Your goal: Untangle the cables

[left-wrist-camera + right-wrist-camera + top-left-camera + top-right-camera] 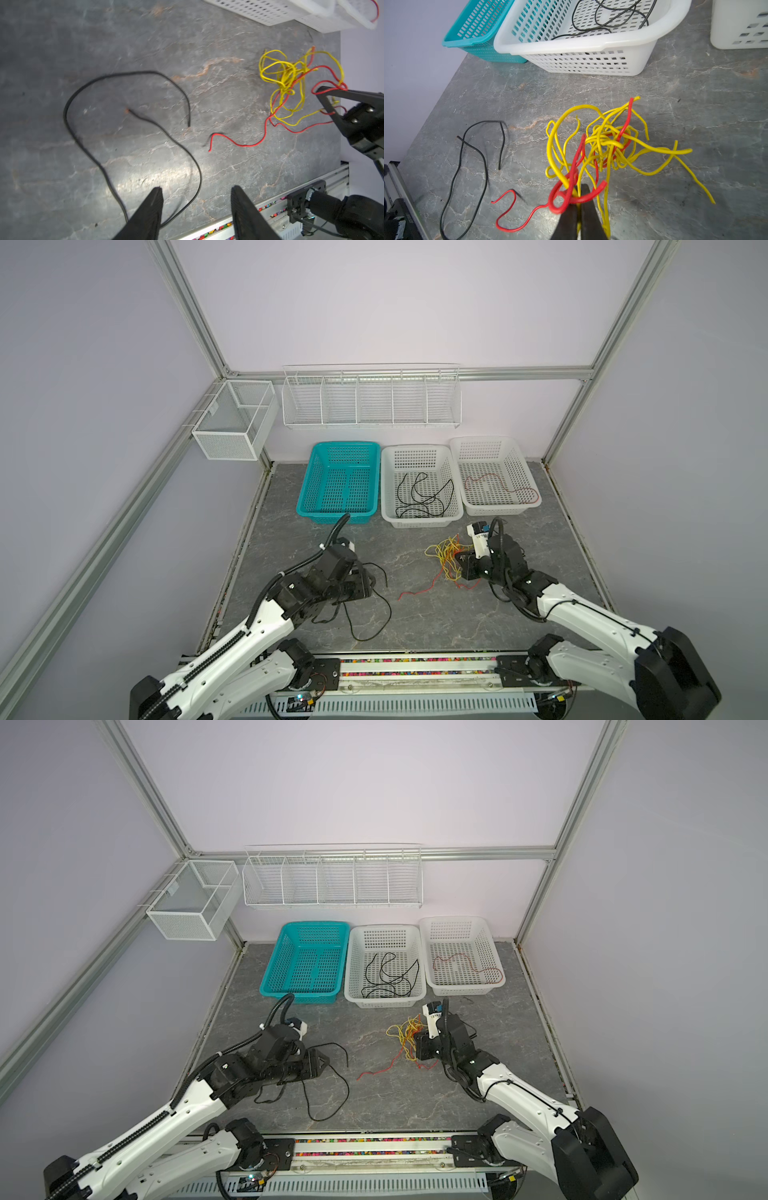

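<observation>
Left gripper (196, 188) has its jaws apart with nothing between them, low over the front-left part of the worktop (436, 614). A loose black cable (145, 72) lies flat there in open loops. One stretch runs under a left finger (153, 207); no contact can be made out. It is clear of the other loose cables, though a red one's free end lies close to it.

Right gripper (579, 187) is closed, clamped on the yellow-and-red tangle (602, 143). A yellow strand is pinched between the fingertips and a red loop wraps around them. The tangle sits right of the worktop's middle, just in front of the white baskets, partly lifted at the gripper. A red tail (245, 145) trails out of it flat on the worktop toward the front, its end free.

Three baskets line the back edge:
- The teal basket (332, 515) is toward the left corner; no cable shows in it.
- The middle white basket (419, 521) holds black cables (419, 506).
- The right white basket (494, 510) holds one red cable (523, 490).
</observation>
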